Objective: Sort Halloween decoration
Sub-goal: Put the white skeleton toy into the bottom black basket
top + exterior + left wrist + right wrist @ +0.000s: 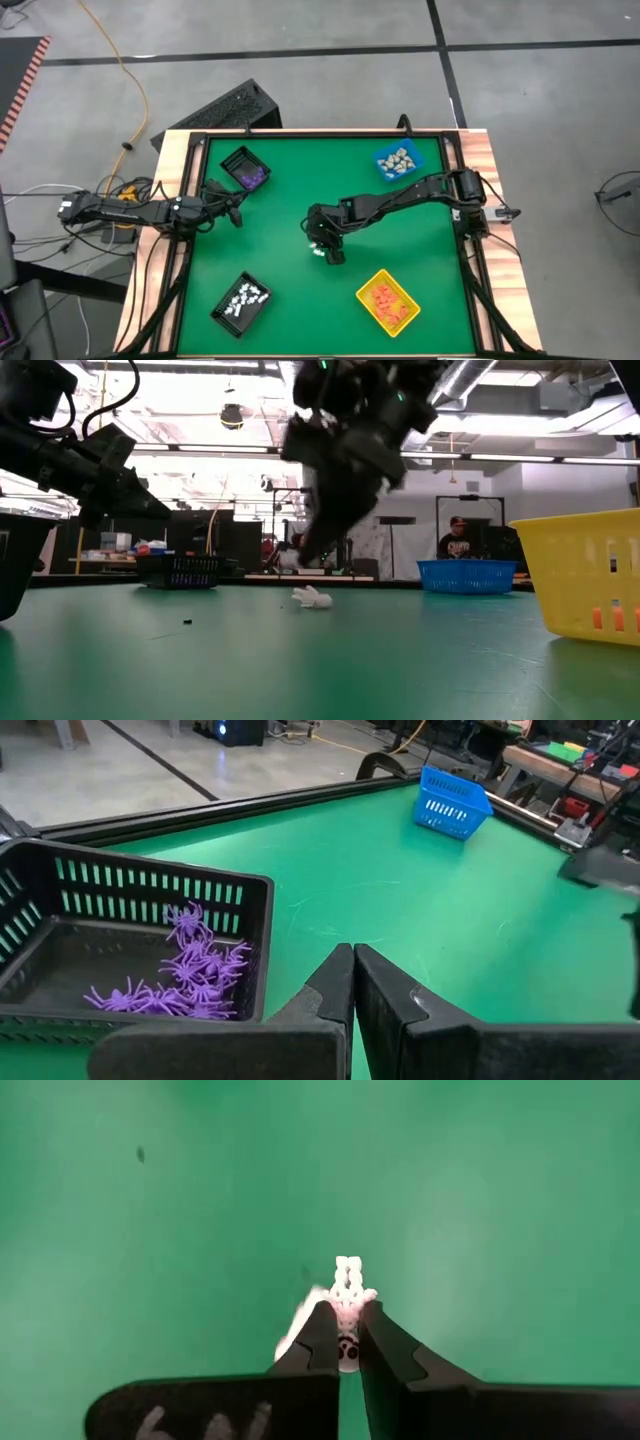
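Note:
My right gripper (345, 1312) hangs over the middle of the green table (290, 200), shut on a small white skeleton-like Halloween decoration (347, 1285). In the high view this gripper (322, 248) shows with a white speck at its tip. A second white piece (313, 597) lies flat on the table below it. My left gripper (354, 952) waits shut and empty at the table's left edge, beside a black bin (130, 935) of purple spiders (190, 982). My right gripper pinches the white piece between its two fingertips, around its middle (347, 1305). One end (348, 1267) sticks out past the tips. The fingers slant down from the table's right side. The piece appears to be lifted clear of the table.
A black bin with purple pieces (245, 168) stands far left, and a black bin with white pieces (241, 303) near left. A yellow bin with orange pieces (388, 302) is near right, a blue bin with beige pieces (399, 161) far right. The table has a raised black rim (320, 133).

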Controlling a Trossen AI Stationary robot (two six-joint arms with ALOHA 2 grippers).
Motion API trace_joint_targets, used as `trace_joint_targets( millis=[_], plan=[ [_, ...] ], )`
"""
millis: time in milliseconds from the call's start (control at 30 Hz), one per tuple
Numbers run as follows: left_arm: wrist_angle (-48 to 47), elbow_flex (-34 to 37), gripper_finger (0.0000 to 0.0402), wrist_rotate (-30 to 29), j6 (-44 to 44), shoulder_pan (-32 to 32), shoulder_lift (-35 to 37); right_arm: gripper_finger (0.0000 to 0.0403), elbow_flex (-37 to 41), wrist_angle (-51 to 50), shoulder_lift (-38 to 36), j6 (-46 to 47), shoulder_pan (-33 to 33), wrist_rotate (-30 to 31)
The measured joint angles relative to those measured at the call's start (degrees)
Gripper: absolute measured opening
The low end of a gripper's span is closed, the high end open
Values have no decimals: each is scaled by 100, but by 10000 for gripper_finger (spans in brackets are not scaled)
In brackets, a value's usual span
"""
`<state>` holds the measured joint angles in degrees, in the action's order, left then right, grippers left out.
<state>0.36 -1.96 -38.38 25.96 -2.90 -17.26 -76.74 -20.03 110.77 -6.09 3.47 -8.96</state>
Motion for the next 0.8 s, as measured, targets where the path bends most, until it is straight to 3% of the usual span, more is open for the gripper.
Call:
trace_joint_targets(
  millis=[200, 400, 600, 800],
  plan=[
    [0, 0, 0, 1, 17, 0, 0, 34, -739, 0, -1, -18, 159, 116],
    [0, 0, 0, 65, 171, 0, 0, 34, -1080, 1264, 91, 70, 470, 176],
    [0, 0, 0, 291, 238, 0, 1, 34, -1149, 2387, 259, 242, 781, 615],
    [5, 0, 0, 365, 287, -1, -4, 35, -1599, 2500, 821, 597, 963, 672]
  ],
)
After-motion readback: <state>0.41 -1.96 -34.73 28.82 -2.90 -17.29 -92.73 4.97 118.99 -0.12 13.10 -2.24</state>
